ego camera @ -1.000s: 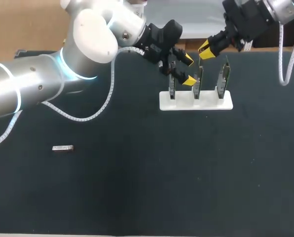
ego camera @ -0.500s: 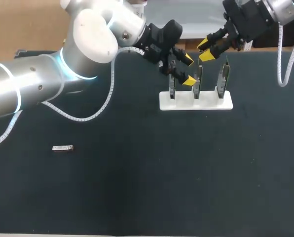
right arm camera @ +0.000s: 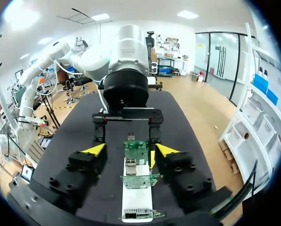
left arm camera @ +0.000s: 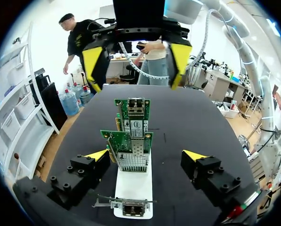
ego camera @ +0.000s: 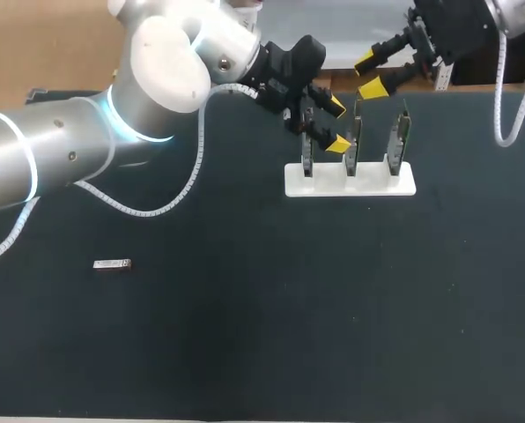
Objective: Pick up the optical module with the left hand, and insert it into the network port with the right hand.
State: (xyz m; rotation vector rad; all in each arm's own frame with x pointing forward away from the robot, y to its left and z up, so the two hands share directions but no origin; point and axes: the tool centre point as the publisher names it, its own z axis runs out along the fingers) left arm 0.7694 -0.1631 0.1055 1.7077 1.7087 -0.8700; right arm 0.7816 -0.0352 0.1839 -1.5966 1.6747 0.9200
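The optical module (ego camera: 113, 263), a small silver bar, lies flat on the black table at the left, far from both grippers. Three green network cards (ego camera: 354, 141) stand upright in a white stand (ego camera: 368, 183). My left gripper (ego camera: 336, 124) is open, one finger on each side of the card row; in the left wrist view the middle card (left arm camera: 128, 149) stands between its fingers (left arm camera: 97, 155) untouched. My right gripper (ego camera: 369, 76) hangs open above and behind the stand, holding nothing. In the right wrist view the cards (right arm camera: 136, 151) sit between its tips (right arm camera: 94, 149).
My left arm's big white and silver links (ego camera: 157, 62) stretch over the table's back left. A white cable (ego camera: 509, 106) hangs from the right arm at the back right edge. Black tabletop (ego camera: 271, 335) spreads in front of the stand.
The right gripper's fingers have spread apart and it has drawn up and back from the cards. The left arm and the module have not moved.
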